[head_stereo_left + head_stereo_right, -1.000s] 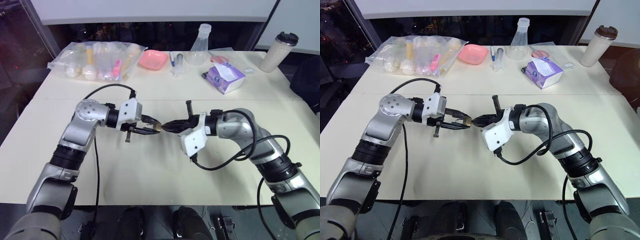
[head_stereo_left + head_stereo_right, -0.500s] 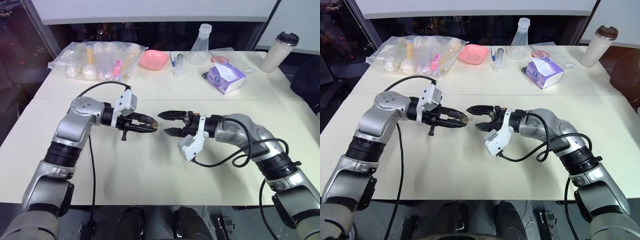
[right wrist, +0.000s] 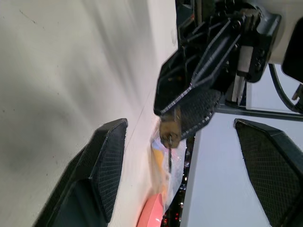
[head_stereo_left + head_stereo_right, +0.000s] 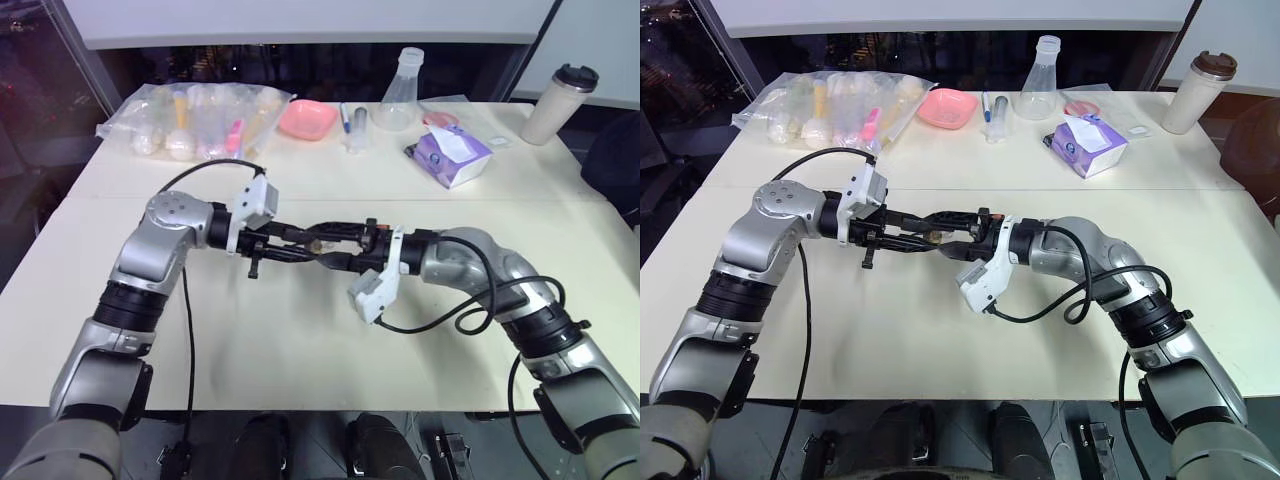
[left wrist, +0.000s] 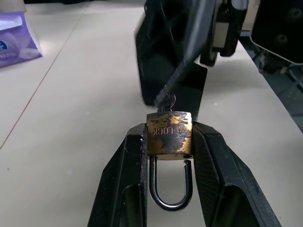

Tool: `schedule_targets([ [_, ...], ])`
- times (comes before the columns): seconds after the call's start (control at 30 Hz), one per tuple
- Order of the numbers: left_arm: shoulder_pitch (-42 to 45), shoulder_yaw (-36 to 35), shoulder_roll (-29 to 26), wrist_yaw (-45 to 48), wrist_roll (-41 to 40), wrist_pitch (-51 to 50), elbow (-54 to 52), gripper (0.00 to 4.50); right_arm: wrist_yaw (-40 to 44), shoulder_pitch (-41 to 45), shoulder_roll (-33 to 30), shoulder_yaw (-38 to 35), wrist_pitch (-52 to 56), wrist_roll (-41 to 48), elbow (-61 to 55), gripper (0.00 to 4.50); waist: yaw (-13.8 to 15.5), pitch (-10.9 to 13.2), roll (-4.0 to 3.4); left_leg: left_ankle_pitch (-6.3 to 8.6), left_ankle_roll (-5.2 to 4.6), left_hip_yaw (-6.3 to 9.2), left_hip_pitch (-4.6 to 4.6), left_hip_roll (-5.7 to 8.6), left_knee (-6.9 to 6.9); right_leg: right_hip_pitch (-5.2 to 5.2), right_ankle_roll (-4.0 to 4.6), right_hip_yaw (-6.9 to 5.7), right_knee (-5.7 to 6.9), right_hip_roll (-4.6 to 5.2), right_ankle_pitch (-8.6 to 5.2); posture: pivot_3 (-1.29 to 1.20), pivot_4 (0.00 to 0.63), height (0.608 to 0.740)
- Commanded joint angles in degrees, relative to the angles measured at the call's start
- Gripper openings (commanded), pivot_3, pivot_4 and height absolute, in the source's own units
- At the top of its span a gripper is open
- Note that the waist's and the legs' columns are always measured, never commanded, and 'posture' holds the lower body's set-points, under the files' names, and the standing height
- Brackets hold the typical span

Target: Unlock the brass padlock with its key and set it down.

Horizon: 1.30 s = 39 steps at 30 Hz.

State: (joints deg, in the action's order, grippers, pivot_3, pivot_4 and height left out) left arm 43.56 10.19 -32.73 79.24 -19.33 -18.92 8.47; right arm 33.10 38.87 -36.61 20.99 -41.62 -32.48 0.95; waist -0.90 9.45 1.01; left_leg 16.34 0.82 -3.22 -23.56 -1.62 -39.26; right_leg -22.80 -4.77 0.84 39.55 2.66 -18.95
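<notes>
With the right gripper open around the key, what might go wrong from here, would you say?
1. The right gripper is open and the small key sits off-centre between its fingers; closing could miss it or knock it askew.
2. The left gripper pinches the padlock only by its narrow sides, above the table; a sideways push might twist it loose.
3. The shackle looks partly raised; a bump could reseat it.

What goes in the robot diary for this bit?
left gripper: shut on brass padlock | key: in lock | right gripper: open around it
</notes>
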Motion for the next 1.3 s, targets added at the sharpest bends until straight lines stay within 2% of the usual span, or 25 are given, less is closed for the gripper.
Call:
schedule_targets([
  [0.03, 1.6, -1.4, -0.1, -0.3, -1.0, 0.0, -1.5, 0.74, -0.6, 1.5, 0.4, -0.3, -0.7, 0.2, -0.3, 1.42, 0.0, 0.0, 0.0, 0.0, 0.0, 0.0, 0.0, 0.0, 0.0, 0.0, 0.0, 0.0, 0.0, 0.0, 0.0, 0.0, 0.15, 0.715],
  [0.1, 1.6, -1.5, -0.1, -0.3, -1.3, -0.4, -1.7, 0.74, -0.7, 1.7, 0.5, -0.2, -0.8, 0.2, -0.1, 0.32, 0.0, 0.0, -0.01, 0.0, 0.0, 0.0, 0.0, 0.0, 0.0, 0.0, 0.0, 0.0, 0.0, 0.0, 0.0, 0.0, 0.15, 0.715],
  [0.13, 1.7, -1.7, -0.1, -0.4, -1.6, -0.9, -2.0, 0.74, -0.8, 1.8, 0.5, -0.1, -1.0, 0.1, 0.1, 0.02, -0.1, 0.0, -0.01, 0.0, 0.0, -0.01, 0.0, 0.0, 0.0, -0.01, 0.0, 0.01, 0.02, 0.01, 0.0, 0.0, 0.15, 0.715],
  [0.47, 1.1, -1.8, -1.0, -0.4, -3.0, -3.6, -3.5, 0.74, -1.1, 1.9, 0.8, 0.0, -0.8, -0.2, 0.2, 0.02, -0.1, 0.0, -0.01, 0.0, 0.0, 0.0, 0.01, 0.0, 0.0, 0.0, 0.0, 0.01, 0.02, 0.0, 0.0, 0.0, 0.15, 0.715],
  [0.53, 1.1, -1.9, -1.4, -0.3, -3.4, -4.6, -3.7, 1.79, -1.2, 1.9, 0.9, -0.1, -0.5, -0.1, 0.2, 0.0, -0.1, 0.0, -0.01, 0.0, 0.0, 0.0, 0.01, 0.0, 0.0, 0.0, 0.0, 0.01, 0.02, 0.0, 0.0, 0.0, 0.15, 0.715],
  [0.73, 0.3, -2.6, -2.7, -0.1, -3.8, -5.1, -5.1, 4.46, -1.3, 2.0, 0.5, -0.6, -0.1, 0.0, 0.8, 0.0, -0.1, 0.0, -0.01, 0.0, 0.01, 0.0, 0.01, 0.0, 0.0, 0.0, 0.0, 0.0, 0.02, 0.0, 0.0, 0.0, 0.15, 0.715],
  [0.87, -0.3, -4.9, -4.4, -1.3, -4.2, -4.1, -5.5, 4.46, -1.2, 1.7, 0.0, -0.9, 0.1, 0.1, 0.8, 0.0, -0.1, 0.0, -0.01, 0.0, 0.01, 0.0, 0.01, 0.0, 0.0, 0.0, 0.0, 0.01, 0.02, 0.0, 0.0, 0.0, 0.15, 0.715],
  [1.2, -0.7, -10.6, -6.3, -5.6, -8.9, -10.7, -6.9, 4.46, -1.3, 0.3, -0.8, -1.2, 1.0, 0.7, 0.3, 0.0, -0.1, 0.0, -0.01, 0.0, 0.0, 0.01, 0.01, 0.0, 0.0, 0.0, 0.0, 0.0, 0.02, 0.01, 0.0, 0.0, 0.15, 0.715],
  [1.23, -1.1, -10.5, -6.2, -5.8, -9.0, -10.8, -7.2, 3.93, -1.3, 0.4, -0.8, -1.2, 1.1, 0.7, 0.3, 0.0, -0.1, 0.0, -0.01, 0.0, 0.0, 0.01, 0.01, 0.0, 0.0, 0.0, 0.0, 0.0, 0.02, 0.01, 0.0, 0.0, 0.15, 0.715],
  [1.3, -1.8, -10.2, -5.7, -6.3, -9.2, -11.1, -8.1, 3.21, -1.4, 0.5, -0.7, -1.1, 1.2, 0.7, 0.3, 0.0, -0.1, 0.0, -0.01, 0.0, 0.01, 0.01, 0.01, 0.0, 0.0, 0.0, 0.0, 0.0, 0.02, 0.01, 0.0, 0.0, 0.15, 0.715],
])
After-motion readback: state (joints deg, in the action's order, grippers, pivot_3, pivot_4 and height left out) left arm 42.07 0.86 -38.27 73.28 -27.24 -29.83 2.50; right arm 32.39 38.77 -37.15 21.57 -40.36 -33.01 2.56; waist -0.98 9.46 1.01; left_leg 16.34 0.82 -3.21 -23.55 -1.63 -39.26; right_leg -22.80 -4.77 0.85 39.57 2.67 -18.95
